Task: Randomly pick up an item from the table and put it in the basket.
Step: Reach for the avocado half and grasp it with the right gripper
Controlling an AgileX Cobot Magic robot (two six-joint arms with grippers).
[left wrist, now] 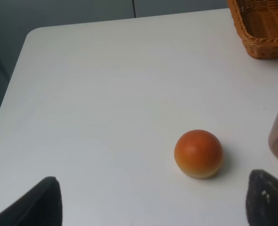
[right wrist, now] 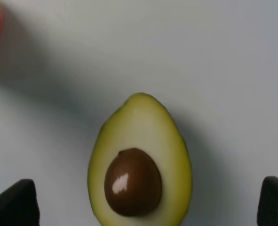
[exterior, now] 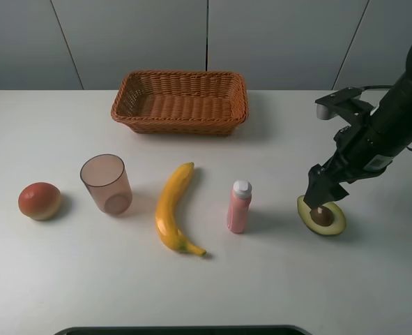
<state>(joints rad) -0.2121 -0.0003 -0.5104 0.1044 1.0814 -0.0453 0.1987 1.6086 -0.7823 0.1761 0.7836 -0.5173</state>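
Avocado (exterior: 330, 222) lies cut-face up on counter (exterior: 275, 279), lower right of frame. Right pincer (exterior: 322, 197) directly over it, wide open, gripping nothing. Left pincer (left wrist: 157, 201) open, empty. Basket (exterior: 185, 125) upper centre.

Flat, even light falls on grey wall panels (exterior: 275, 42).

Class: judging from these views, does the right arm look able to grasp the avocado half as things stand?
Probably yes. The right gripper hangs open just above the avocado half, a finger on either side, with nothing between them; the pink bottle stands clear beside it.
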